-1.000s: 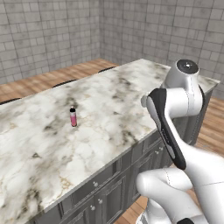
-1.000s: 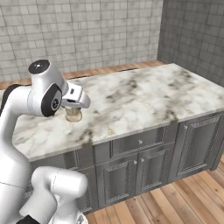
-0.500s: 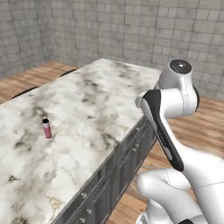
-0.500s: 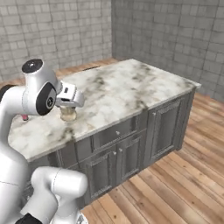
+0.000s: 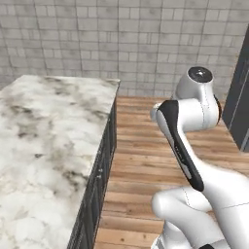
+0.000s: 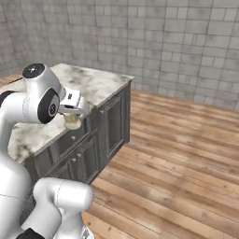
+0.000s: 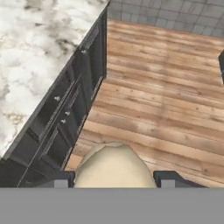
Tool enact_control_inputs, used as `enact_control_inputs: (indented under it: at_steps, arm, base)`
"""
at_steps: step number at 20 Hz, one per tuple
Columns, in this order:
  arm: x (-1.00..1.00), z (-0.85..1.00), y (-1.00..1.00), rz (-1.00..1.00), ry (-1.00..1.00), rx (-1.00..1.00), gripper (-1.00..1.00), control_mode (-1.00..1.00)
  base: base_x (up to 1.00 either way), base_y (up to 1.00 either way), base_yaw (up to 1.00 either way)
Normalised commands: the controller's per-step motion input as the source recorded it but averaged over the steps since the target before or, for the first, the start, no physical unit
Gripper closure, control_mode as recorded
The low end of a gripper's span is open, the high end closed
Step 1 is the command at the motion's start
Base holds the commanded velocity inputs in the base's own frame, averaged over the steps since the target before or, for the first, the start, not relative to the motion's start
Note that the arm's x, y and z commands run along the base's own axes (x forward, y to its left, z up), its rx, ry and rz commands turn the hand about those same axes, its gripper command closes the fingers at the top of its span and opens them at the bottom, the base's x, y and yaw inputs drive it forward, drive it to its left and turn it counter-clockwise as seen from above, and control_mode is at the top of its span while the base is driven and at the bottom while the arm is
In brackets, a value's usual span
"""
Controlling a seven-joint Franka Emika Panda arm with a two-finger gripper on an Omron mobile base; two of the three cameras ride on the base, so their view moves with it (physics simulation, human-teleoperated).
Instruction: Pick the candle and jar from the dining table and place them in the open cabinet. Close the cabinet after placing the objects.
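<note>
Basically, the wood plank floor [image 6: 186, 154] took up most of the scene, with a grey tiled wall [image 5: 121, 39] behind it. Dining table [image 5: 44, 146] sat on the left in the left base view, marble top bare in the part shown, dark panelled base [image 6: 105, 126] with small knobs facing the floor. A dark grey panel [image 5: 240, 97] stood at the right edge of the left base view; couldn't tell if it was the cabinet. Arm was raised beside the table's corner. Gripper [image 6: 72, 114] was clamped on the candle [image 7: 114, 168], one finger [image 7: 173, 178] on each side of the beige body. In the hand view the candle hung past the table's edge, above the floor and clear of the marble top.
</note>
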Motion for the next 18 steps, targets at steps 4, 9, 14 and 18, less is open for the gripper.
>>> enact_control_inputs:
  at_steps: [4, 9, 14, 18]
  arm:
    - [0.0, 0.0, 0.0, 0.0, 0.0, 0.0, 1.0, 1.0]
    - [0.0, 0.0, 0.0, 0.0, 0.0, 0.0, 1.0, 1.0]
    - [0.0, 0.0, 0.0, 0.0, 0.0, 0.0, 1.0, 1.0]
    - [0.0, 0.0, 0.0, 0.0, 0.0, 0.0, 1.0, 1.0]
  base:
    - [-0.01, 0.01, -0.85]
    - [0.0, 0.0, -0.92]
    - [0.0, 0.0, -0.87]
    - [0.0, 0.0, -0.8]
